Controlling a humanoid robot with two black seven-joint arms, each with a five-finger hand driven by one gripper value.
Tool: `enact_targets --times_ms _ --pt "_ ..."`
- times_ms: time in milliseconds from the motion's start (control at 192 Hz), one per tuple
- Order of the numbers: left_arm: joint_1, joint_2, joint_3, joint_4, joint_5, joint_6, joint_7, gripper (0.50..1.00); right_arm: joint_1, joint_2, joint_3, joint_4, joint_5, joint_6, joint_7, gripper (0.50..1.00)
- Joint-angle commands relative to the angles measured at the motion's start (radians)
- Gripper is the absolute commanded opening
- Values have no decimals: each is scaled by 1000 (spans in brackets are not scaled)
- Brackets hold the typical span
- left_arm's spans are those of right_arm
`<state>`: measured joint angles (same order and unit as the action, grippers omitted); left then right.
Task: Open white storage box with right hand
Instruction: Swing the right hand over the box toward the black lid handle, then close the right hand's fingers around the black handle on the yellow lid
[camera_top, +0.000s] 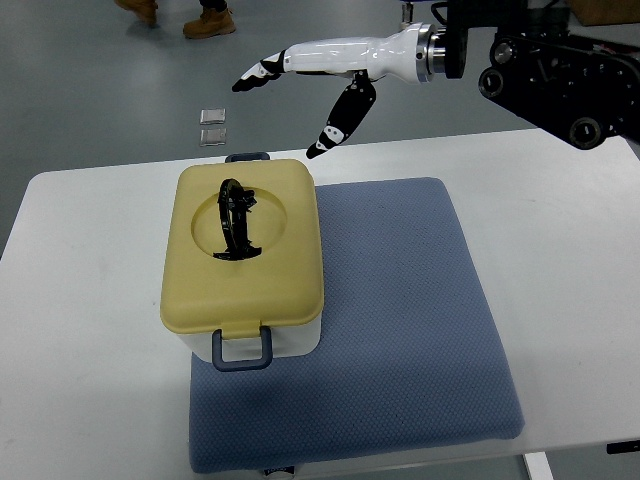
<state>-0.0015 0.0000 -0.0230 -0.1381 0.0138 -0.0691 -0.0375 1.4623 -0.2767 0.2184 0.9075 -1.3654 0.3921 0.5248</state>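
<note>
On white table (90, 300): blue mat (400, 330), box (245, 260); grey floor (90, 90).

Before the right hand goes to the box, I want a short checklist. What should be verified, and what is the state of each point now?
1. Yellow lid closed on the white storage box: ok, it sits flat.
2. Near blue latch released: cannot tell from this view.
3. Far blue latch released: cannot tell, only its edge shows.
4. White-and-black right hand free: ok, fingers spread, holding nothing, above and behind the box.
5. Black handle reachable: ok, nothing covers it.
6. Box rests on the blue pad: ok, though partly over its left edge.
</note>
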Motion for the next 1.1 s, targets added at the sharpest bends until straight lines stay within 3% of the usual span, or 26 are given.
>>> enact_targets --times_ms 0,229,453,792,1094 --pt "0 0 0 0 0 0 1 1000 76 34 -53 37 -29 2 14 903" --pt "0 0 0 0 0 0 -1 1000 170 111 -165 88 -52 -1 17 903" --pt "0 0 0 0 0 0 1 1000 165 186 -225 73 -159 -32 15 901" --pt "0 0 0 0 0 0 -1 1000 154 206 -234 73 -205 -75 9 799" --pt "0 0 0 0 0 0 -1 1000 141 208 -235 21 -221 -93 6 785"
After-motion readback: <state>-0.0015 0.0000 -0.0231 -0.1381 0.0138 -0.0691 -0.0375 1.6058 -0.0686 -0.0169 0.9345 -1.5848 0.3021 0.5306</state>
